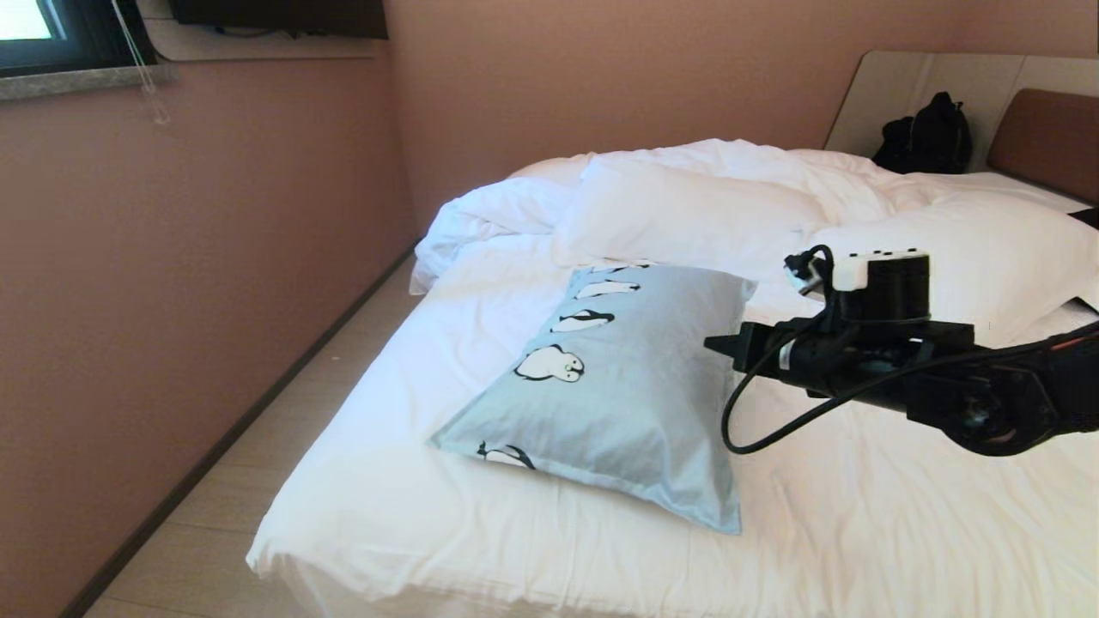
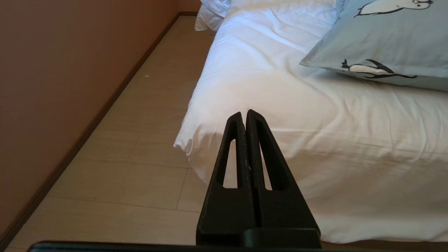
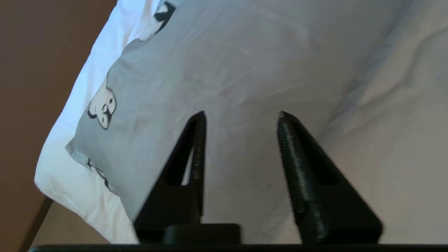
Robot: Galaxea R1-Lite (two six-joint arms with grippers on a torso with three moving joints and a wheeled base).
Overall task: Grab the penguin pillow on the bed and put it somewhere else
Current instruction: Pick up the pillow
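The penguin pillow (image 1: pixel 618 378), pale blue-grey with a row of black-and-white penguins, lies flat near the front left corner of the bed (image 1: pixel 859 532). My right gripper (image 1: pixel 719 345) reaches in from the right and hovers over the pillow's right edge. In the right wrist view the right gripper (image 3: pixel 241 117) stands open above the pillow (image 3: pixel 227 70), with nothing between its fingers. My left gripper (image 2: pixel 244 113) is shut and empty, parked low beside the bed's front corner; the pillow (image 2: pixel 385 38) shows further along the bed from it.
Plain white pillows (image 1: pixel 687 215) and a rumpled duvet (image 1: pixel 498 215) lie behind the penguin pillow. A black bag (image 1: pixel 927 137) rests against the headboard (image 1: pixel 1047 129). A strip of wooden floor (image 1: pixel 258 446) runs between the bed and the pink wall (image 1: pixel 172 300).
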